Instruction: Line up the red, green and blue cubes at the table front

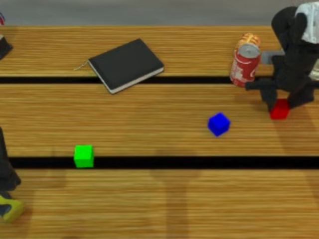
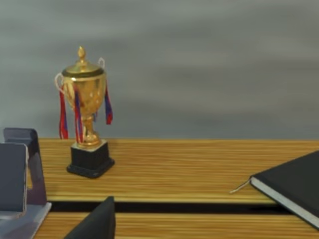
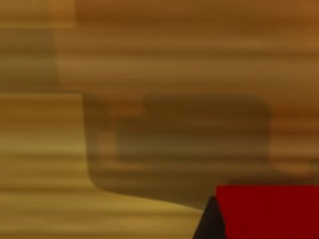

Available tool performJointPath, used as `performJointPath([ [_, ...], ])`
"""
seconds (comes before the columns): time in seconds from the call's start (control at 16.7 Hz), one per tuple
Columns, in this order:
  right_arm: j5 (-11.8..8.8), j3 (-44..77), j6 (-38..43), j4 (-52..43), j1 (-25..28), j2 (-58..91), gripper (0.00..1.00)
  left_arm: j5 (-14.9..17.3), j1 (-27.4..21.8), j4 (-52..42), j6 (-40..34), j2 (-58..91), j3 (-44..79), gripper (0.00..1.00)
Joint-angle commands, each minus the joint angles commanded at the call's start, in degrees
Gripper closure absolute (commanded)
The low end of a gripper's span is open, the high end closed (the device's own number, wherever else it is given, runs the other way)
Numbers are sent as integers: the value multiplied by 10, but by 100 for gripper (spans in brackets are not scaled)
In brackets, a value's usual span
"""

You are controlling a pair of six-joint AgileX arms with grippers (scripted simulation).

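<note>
The red cube (image 1: 279, 110) is at the right of the middle plank, just in front of the soda can, and my right gripper (image 1: 282, 102) is shut on it from above. In the right wrist view the red cube (image 3: 269, 211) fills the corner, with one dark finger (image 3: 209, 224) pressed against its side. The blue cube (image 1: 218, 124) lies free on the same plank, to the left of the red one. Far to the left, the green cube (image 1: 83, 156) sits on the black gap at the back edge of the table front (image 1: 164, 204). My left gripper (image 1: 9, 206) is parked open at the left edge.
A red soda can (image 1: 245, 62) stands tilted right behind the right gripper. A black notebook (image 1: 125, 64) lies at the back centre-left. A gold trophy (image 2: 85, 114) on a black base stands at the back left, with a dark stand (image 2: 20, 174) beside it.
</note>
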Motion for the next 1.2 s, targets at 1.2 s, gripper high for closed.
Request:
performJointPath([
  [1.2,7,125,206,-159,203,-16,100,0,0,0,0,0,0,0],
])
